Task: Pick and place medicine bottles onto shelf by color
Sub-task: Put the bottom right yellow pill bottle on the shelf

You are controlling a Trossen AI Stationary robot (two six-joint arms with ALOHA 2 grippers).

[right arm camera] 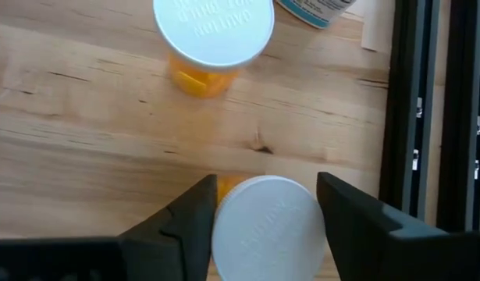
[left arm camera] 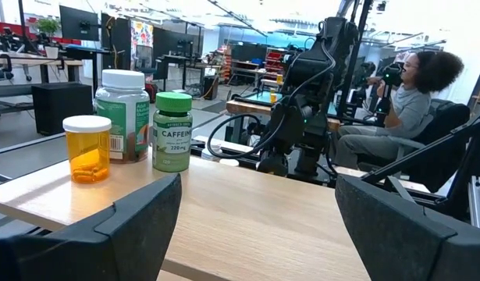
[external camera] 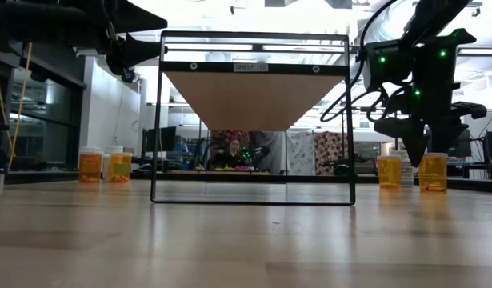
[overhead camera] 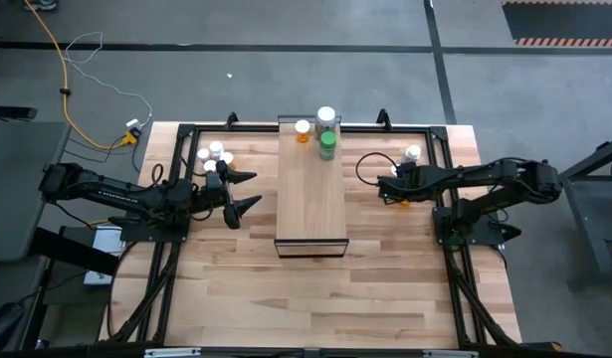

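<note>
The desk [overhead camera: 315,298] carried the shelf [overhead camera: 310,214] at its centre, a long pale block running from twelve toward six o'clock. On the shelf's twelve o'clock end stood three bottles: an orange bottle [left arm camera: 87,148], a larger white-capped bottle [left arm camera: 122,115] and a green bottle [left arm camera: 172,131] close beside one another. A cluster of bottles [overhead camera: 215,154] sat on the desk at about ten o'clock of the shelf, near the left arm.

The left gripper [overhead camera: 244,191] hovered at nine o'clock of the shelf with its fingers spread wide and empty, pointing at the shelf.

The right gripper [right arm camera: 264,226] was at work at three o'clock of the shelf, looking straight down on a white-capped orange bottle [right arm camera: 263,222] that stood between its parted fingers (whether the pads already touched the cap could not be told). A second orange bottle [right arm camera: 212,35] stood just beyond it.

By my reading, the step in hand was the pick of that orange bottle. The next move would call for closing squarely on the cap, lifting clear of the neighbour, then carrying it toward the orange bottle on the shelf.
</note>
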